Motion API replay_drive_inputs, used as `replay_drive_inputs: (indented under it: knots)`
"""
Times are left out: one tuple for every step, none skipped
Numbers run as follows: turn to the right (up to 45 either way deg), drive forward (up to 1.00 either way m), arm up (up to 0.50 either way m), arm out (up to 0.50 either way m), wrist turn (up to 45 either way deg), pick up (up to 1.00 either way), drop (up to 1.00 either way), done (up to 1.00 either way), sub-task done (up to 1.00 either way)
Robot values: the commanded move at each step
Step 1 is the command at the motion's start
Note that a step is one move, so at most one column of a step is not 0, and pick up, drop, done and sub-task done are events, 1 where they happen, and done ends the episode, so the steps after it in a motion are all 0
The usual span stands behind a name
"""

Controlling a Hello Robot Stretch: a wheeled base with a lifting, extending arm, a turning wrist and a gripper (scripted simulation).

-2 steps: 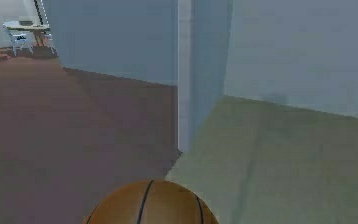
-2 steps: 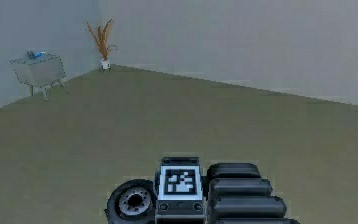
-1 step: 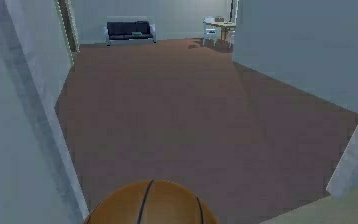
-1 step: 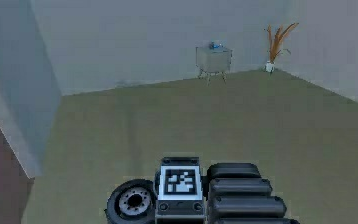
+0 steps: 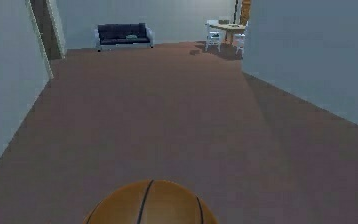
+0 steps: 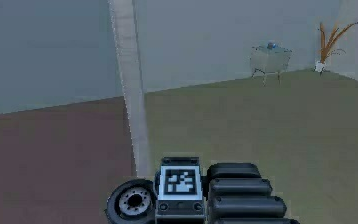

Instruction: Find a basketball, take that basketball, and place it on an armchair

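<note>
Orange-brown hide with dark seams: the basketball (image 5: pixel 152 205) sits at the forward view's bottom edge, very close to the robot's front, so you can log "find" as done. Gripper (image 6: pixel 133 203): its dark round body lies at the arm side view's bottom edge, just left of the white marker square (image 6: pixel 183 183). The arm (image 6: pixel 237 195), stacked dark segments, is just right of that. The gripper's far end is not resolved, so you cannot tell its state or whether it holds anything. Ball relative to gripper: toward the front of it and near, but touching or apart cannot be told. Enter "take" as unconfirmed. Outward from the gripper you have brown floor (image 6: pixel 287 130), a pale pillar (image 6: pixel 129 90) near it, and well apart a small table (image 6: pixel 270 55) and a potted plant (image 6: pixel 328 42) with orange stalks. Far ahead of gripper and ball stand a dark blue sofa (image 5: pixel 124 36) and a light wooden table (image 5: pixel 225 24) with white chairs (image 5: pixel 215 38). Judgement: the sofa reads as wider than one seat, so treat the armchair as yet to be located. Left for you: confirm the grasp, locate the armchair, drive over, place.
</note>
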Motion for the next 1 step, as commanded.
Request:
replay_drive_inputs:
  knots:
    - [-9.0,0.0,0.0,0.0,0.0,0.0,0.0,0.0,0.0]
